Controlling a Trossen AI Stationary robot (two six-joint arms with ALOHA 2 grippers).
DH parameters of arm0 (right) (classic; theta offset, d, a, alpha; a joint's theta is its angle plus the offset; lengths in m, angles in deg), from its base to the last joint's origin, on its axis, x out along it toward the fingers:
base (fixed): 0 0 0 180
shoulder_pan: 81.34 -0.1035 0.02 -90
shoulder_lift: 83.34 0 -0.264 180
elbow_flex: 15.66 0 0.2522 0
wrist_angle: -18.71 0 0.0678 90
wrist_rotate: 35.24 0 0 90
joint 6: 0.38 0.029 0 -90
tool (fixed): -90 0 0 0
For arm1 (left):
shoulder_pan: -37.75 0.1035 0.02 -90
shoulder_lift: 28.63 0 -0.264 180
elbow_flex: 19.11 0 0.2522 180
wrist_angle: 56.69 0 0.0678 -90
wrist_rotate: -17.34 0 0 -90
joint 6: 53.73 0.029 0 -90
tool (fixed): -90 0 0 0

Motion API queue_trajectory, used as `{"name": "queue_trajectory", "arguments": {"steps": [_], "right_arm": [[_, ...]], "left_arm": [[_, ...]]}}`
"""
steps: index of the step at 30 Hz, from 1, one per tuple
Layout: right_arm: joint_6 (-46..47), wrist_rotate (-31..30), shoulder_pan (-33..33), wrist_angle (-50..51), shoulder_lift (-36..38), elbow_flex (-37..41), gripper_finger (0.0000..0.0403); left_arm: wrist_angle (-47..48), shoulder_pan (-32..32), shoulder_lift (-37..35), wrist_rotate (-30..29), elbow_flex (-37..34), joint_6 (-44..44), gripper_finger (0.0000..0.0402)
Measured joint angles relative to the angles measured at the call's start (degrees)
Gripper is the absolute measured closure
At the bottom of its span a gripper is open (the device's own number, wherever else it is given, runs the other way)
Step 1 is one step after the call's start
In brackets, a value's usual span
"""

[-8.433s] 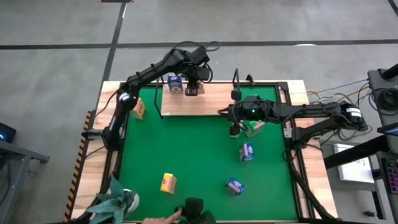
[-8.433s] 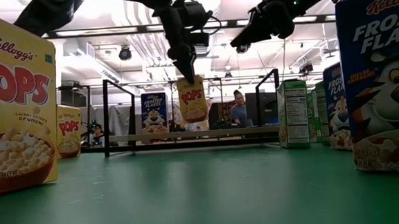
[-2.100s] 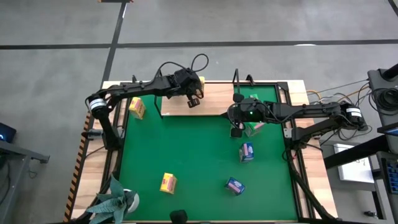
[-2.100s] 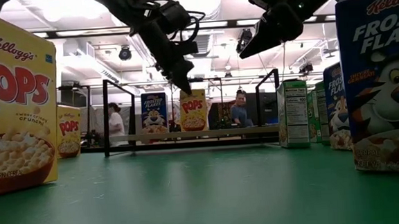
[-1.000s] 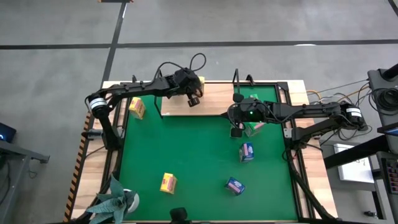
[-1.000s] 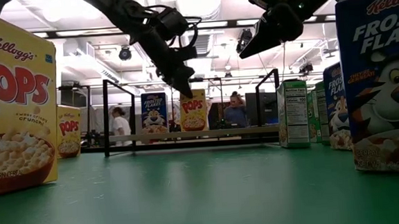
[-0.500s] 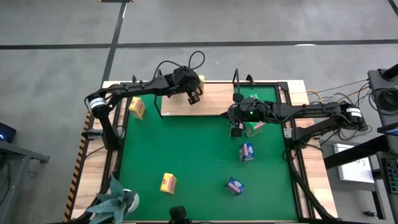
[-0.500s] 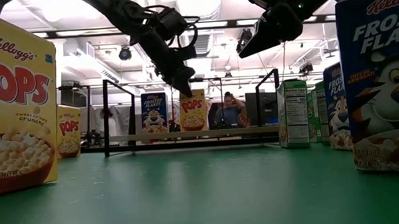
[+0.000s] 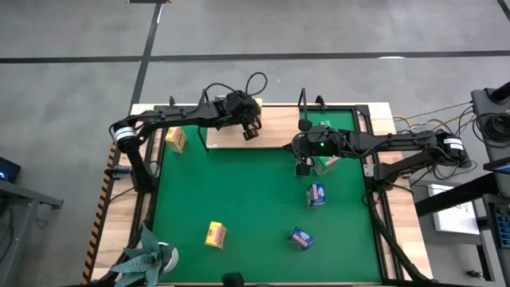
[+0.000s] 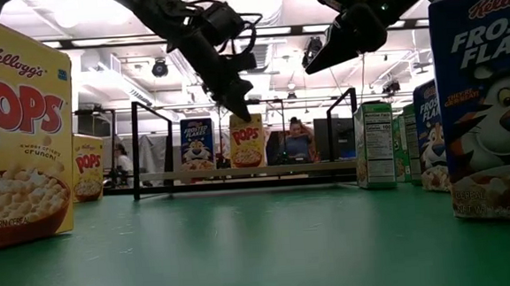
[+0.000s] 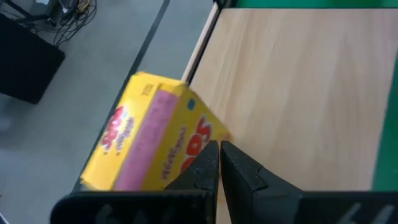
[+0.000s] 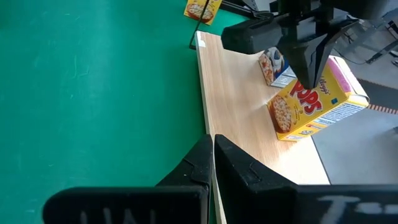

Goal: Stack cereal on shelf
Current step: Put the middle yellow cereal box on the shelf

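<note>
A yellow cereal box stands upright on the wooden shelf, with a blue cereal box to its left in the low view. My left gripper is shut and slants down from above, its tips at the yellow box's top edge. The left wrist view shows the same box just past the shut fingers. My right gripper hangs shut above the mat beside a green cereal box, touching nothing. My left gripper has its shut fingertips right at the yellow box's upper edge, coming from above at a slant. I cannot tell whether they touch the box. The box stands upright on the shelf board.
Loose boxes lie about: a yellow one left of the shelf, another yellow near the front, two blue ones at the right. A potted plant sits at the near left corner. People move in the room behind.
My left arm's wrist has come down a little and tipped steeper over the yellow box, while its shut tips stay at the box's top. The box has come down onto the shelf.
</note>
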Motion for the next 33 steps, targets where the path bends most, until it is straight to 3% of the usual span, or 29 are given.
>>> {"name": "queue_trajectory", "arguments": {"steps": [13,33], "right_arm": [[-0.3,0.0,0.0,-0.4,0.0,0.0,0.0394],[-0.5,0.0,0.0,-0.4,0.0,0.0,0.0394]], "left_arm": [[-5.8,0.0,2.8,0.0,0.0,-0.3,0.0402],[-7.4,1.5,3.6,-0.2,0.0,-0.5,0.0402]]}}
